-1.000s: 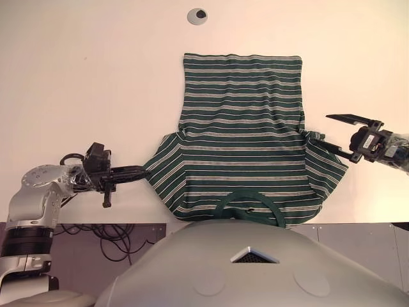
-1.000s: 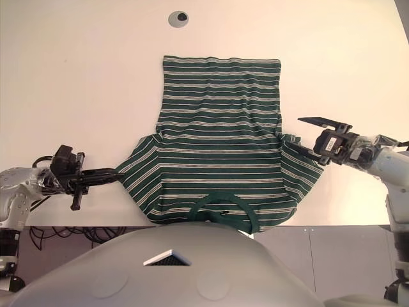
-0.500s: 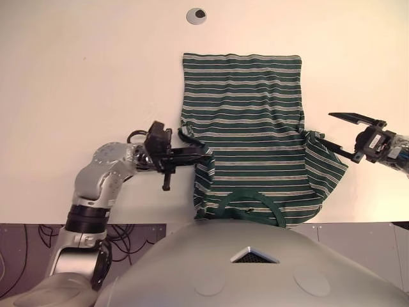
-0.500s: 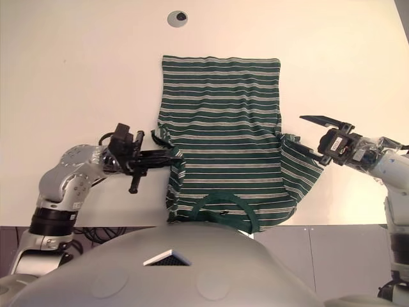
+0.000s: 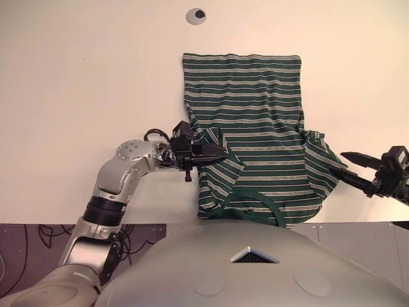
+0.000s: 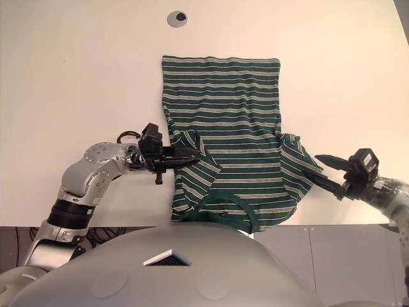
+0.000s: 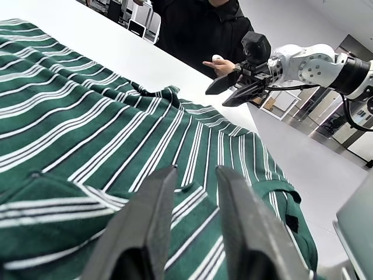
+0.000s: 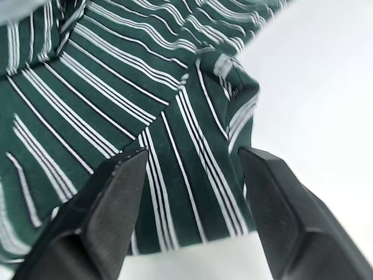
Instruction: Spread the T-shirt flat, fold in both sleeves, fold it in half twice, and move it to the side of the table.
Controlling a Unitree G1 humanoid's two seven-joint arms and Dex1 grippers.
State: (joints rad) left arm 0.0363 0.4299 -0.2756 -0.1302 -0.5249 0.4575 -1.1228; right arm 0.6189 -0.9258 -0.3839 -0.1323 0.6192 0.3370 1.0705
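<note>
The T-shirt [image 5: 255, 96] is dark green with thin white stripes. It lies on the cream worktop [image 5: 96, 77], with its straight hem [image 5: 241, 59] on the far side and its collar [image 5: 249, 201] at the near edge. The body lies fairly flat. The left sleeve [image 5: 220, 171] is turned in over the chest, so its stripes run slantwise across the level stripes beneath, and that side of the shirt ends in a nearly straight edge. The right sleeve [image 5: 324, 160] is still spread outward on the worktop, a little rumpled at the shoulder.

The left pincer [image 5: 222, 153] is low over the folded sleeve. Its fingers [image 7: 152, 216] are only narrowly parted, and no cloth can be made out between them. The right pincer [image 5: 350, 169] is at the outer edge of the right sleeve. Its fingers [image 8: 119, 192] are spread wide to either side of the sleeve's edge and grip nothing. A round grommet [image 5: 197, 15] is set into the worktop beyond the hem.
</note>
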